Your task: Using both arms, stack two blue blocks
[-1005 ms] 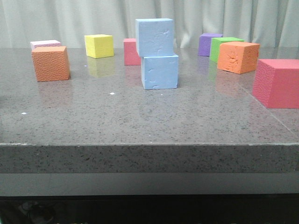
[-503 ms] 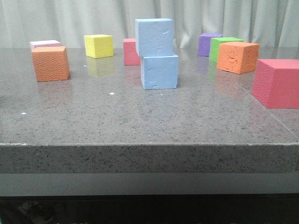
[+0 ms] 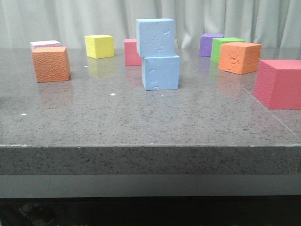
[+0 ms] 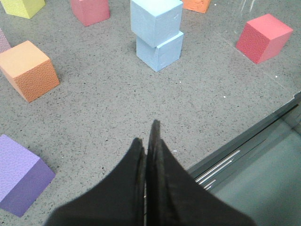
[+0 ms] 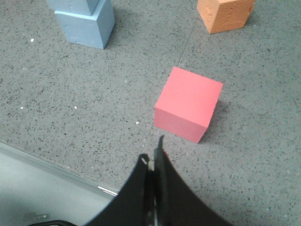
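Two pale sky-blue cubes stand stacked mid-table: the upper blue block rests on the lower blue block, shifted a little to the left. The stack also shows in the left wrist view and the right wrist view. Neither arm shows in the front view. My left gripper is shut and empty above the table near its front edge, well back from the stack. My right gripper is shut and empty, just short of a pink cube.
Around the stack stand an orange cube, a yellow cube, a pink cube, a purple cube, a green cube, another orange cube and a large pink cube. A lilac cube lies by the left gripper.
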